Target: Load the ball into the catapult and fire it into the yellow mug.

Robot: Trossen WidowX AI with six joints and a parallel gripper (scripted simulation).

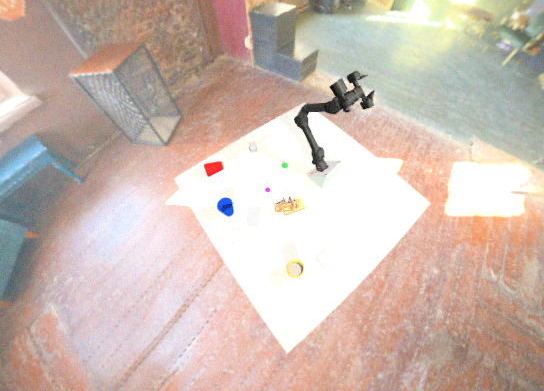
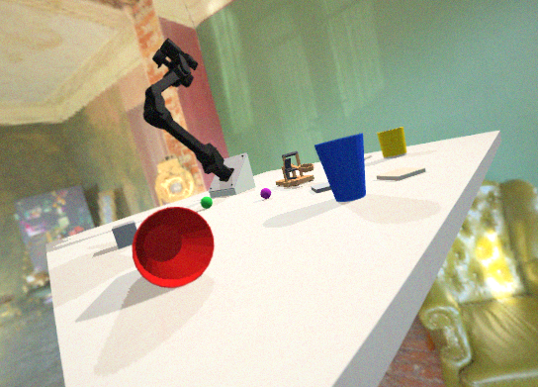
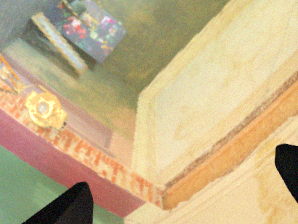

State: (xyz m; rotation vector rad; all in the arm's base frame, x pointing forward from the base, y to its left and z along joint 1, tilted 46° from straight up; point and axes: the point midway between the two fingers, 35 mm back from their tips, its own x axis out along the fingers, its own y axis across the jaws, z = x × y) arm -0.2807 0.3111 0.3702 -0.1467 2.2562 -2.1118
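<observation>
A small brown wooden catapult [image 1: 295,206] [image 2: 295,180] stands on the white table; no ball can be made out in it. A purple ball [image 1: 267,189] [image 2: 265,193] lies on the table near it, and a green ball [image 1: 285,165] [image 2: 207,202] lies closer to the arm's base. The yellow mug [image 1: 295,269] [image 2: 392,143] stands upright beyond the catapult, far from the balls. My black gripper [image 1: 370,84] [image 3: 184,171] is open and empty, raised high and away from the catapult and balls. The wrist view shows its two fingertips wide apart against the room.
A blue cup [image 1: 225,206] [image 2: 341,168] stands upright, and a red cup [image 1: 213,168] [image 2: 173,245] lies on its side. A grey block [image 1: 253,147] [image 2: 125,235], a flat grey slab [image 2: 320,187] and a beige slab [image 2: 401,173] also lie on the table [image 1: 350,223] [image 2: 272,305].
</observation>
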